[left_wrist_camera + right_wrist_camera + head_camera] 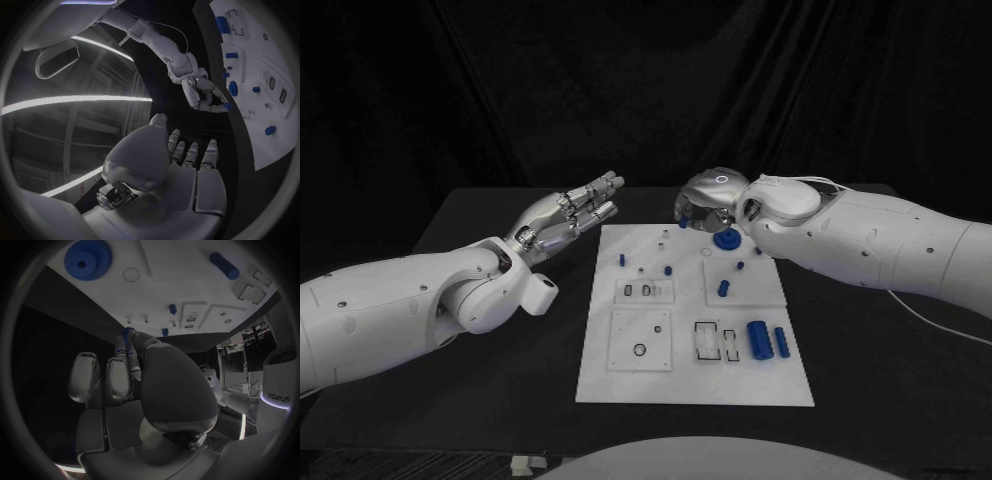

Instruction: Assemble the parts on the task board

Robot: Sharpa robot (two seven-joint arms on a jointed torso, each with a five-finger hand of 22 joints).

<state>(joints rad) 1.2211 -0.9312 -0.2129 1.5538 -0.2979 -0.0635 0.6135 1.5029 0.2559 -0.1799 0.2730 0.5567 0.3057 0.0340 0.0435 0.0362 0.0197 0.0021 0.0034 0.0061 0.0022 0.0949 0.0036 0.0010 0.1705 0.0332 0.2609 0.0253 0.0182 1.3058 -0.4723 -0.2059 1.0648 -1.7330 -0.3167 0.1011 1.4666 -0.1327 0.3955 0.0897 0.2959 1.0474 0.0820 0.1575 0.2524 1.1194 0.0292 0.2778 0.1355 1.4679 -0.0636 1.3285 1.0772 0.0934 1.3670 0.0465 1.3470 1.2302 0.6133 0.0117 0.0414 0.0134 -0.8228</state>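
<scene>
- Hands first: the left hand (574, 212) hangs in the upper left of the head view, just off the far left corner of the task board (625, 385). Its fingers are stretched out and a little apart, and it holds nothing. It seems to be kept out of the way so the other hand has room.
- The right hand (708, 200) is at the top middle of the head view, over the far edge of the board. Its fingers curl down and in.
- In the right wrist view a small blue gear (129, 332) sits at the fingertips (125, 347), so this hand looks to be pinching that little part. The left wrist view also shows a bit of blue at the tips of that hand (206, 97).
- A big blue gear (727, 239) lies flat on the board just below the right hand. My guess is the small gear is meant to go beside it, so the teeth can meet.
- A blue cylinder (760, 340) and a thinner blue bar (780, 345) lie side by side at the lower right of the board, well apart from both hands. They look like parts not yet used.
- A short blue peg (724, 289) sits in the middle right of the board, and tiny blue pins (668, 269) stand nearer the far edge.
- Next, the hand likely has to lower the small gear straight onto its post. A tilt could make it jam or slip out.
</scene>
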